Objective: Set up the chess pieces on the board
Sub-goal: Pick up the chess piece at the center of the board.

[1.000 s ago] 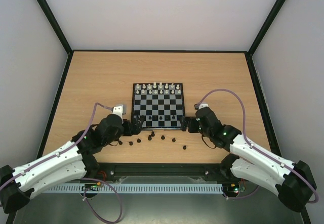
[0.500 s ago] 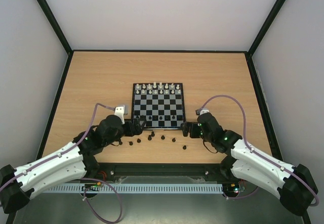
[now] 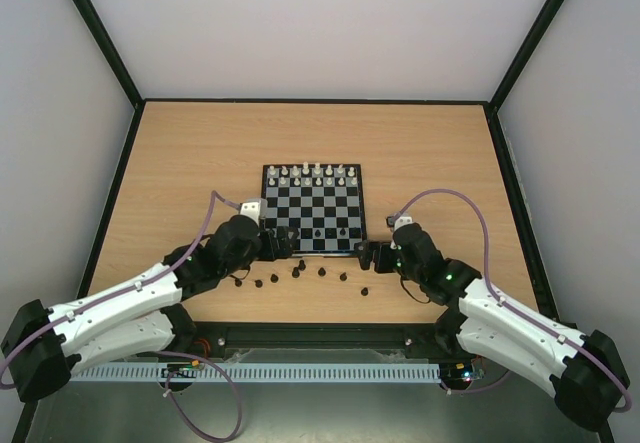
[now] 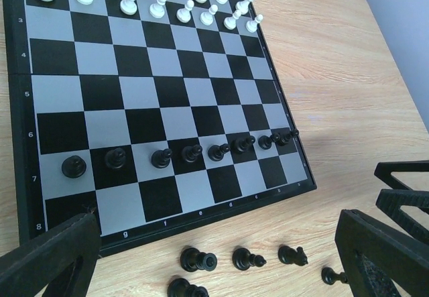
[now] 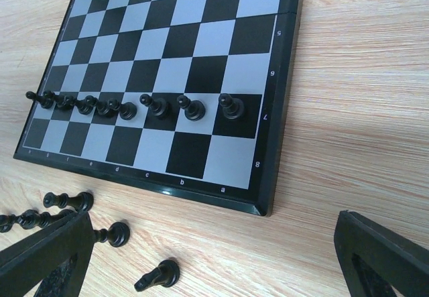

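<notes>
The board (image 3: 320, 206) lies mid-table. White chess pieces (image 3: 312, 174) fill its far rows and a line of black pawns (image 3: 316, 233) stands on the second-nearest row. Several loose black pieces (image 3: 298, 274) lie on the wood in front of it. My left gripper (image 3: 283, 244) is open and empty at the board's near-left corner; its fingers (image 4: 50, 263) frame the loose pieces (image 4: 198, 260) below the board edge (image 4: 201, 213). My right gripper (image 3: 363, 256) is open and empty at the near-right corner, with a standing black piece (image 5: 157, 275) between its fingers (image 5: 385, 257).
The nearest board row (image 5: 181, 153) holds no pieces. More loose black pieces (image 5: 70, 201) lie left of the right gripper. The other gripper's black frame (image 4: 402, 190) shows at the right of the left wrist view. Dark rails (image 3: 112, 203) edge the table.
My left arm has moved forward and right to the board's near-left corner. My right gripper has drawn back a little from the board's right edge toward the near side.
</notes>
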